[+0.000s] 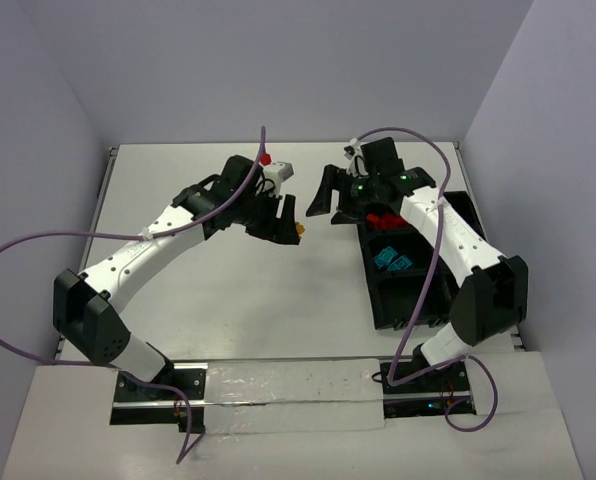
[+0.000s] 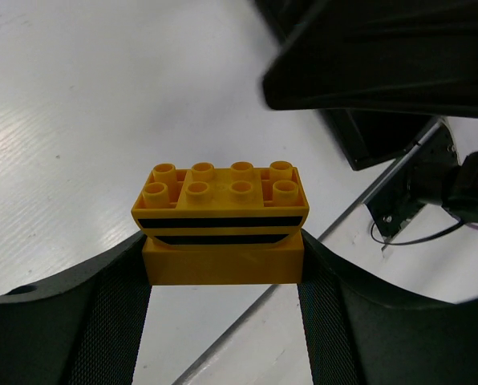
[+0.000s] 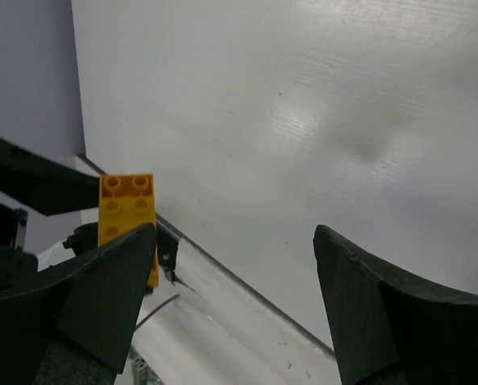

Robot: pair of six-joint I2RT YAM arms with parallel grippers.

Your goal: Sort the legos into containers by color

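My left gripper (image 2: 223, 277) is shut on a yellow lego (image 2: 220, 220) with two black stripes, held studs up above the table. In the top view that gripper (image 1: 290, 224) hangs over the table's middle, with the yellow lego (image 1: 299, 230) at its tip. My right gripper (image 1: 330, 205) faces it from the right, close by and open. In the right wrist view the open gripper (image 3: 232, 237) holds nothing, and the yellow lego (image 3: 127, 210) shows just behind its left finger. The black containers (image 1: 390, 305) on the right hold red legos (image 1: 383, 220) and cyan legos (image 1: 393, 262).
A red lego (image 1: 267, 158) lies on the table behind my left arm. Purple cables loop off both arms. Walls close in the table at the back and sides.
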